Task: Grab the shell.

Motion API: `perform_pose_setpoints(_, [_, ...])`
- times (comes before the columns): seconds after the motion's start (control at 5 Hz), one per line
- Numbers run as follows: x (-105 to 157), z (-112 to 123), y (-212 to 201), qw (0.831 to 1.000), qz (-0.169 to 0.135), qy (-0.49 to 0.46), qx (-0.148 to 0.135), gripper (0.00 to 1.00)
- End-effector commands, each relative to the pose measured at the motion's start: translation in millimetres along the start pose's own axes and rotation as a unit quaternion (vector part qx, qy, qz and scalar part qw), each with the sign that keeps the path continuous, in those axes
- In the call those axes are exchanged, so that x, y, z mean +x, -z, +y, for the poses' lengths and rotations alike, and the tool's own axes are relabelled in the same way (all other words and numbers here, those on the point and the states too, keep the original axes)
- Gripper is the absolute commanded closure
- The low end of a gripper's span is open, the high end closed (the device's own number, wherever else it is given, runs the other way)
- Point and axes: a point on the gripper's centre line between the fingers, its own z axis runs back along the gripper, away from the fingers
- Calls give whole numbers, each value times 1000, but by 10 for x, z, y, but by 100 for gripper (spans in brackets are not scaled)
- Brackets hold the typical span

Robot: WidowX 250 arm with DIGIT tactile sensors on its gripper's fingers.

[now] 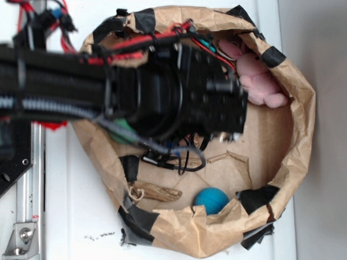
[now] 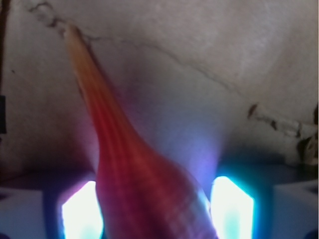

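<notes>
In the wrist view the shell [image 2: 139,189], orange-red and striped, fills the space between my two glowing pads [image 2: 82,214]. Its long pointed tail runs up and left towards the brown paper floor. My gripper [image 2: 157,214] is shut on the shell, with a pad against each side of its body. In the exterior view my black arm [image 1: 180,90] reaches over the paper bowl and hides both the fingers and the shell.
The crumpled brown paper bowl [image 1: 299,111] has a raised rim patched with black tape. Inside it lie a pink plush toy [image 1: 258,79], a blue ball [image 1: 211,200], a brown woody piece with string [image 1: 157,192] and a green ball [image 1: 123,131] half under the arm.
</notes>
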Motion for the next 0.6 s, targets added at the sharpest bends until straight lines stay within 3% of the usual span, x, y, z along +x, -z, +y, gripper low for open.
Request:
perform_pose_setpoints(0.0, [-26, 144, -373, 995, -55, -84, 6, 100])
perform_pose_setpoints(0.4, [-248, 414, -1335, 969, -149, -193, -36, 100])
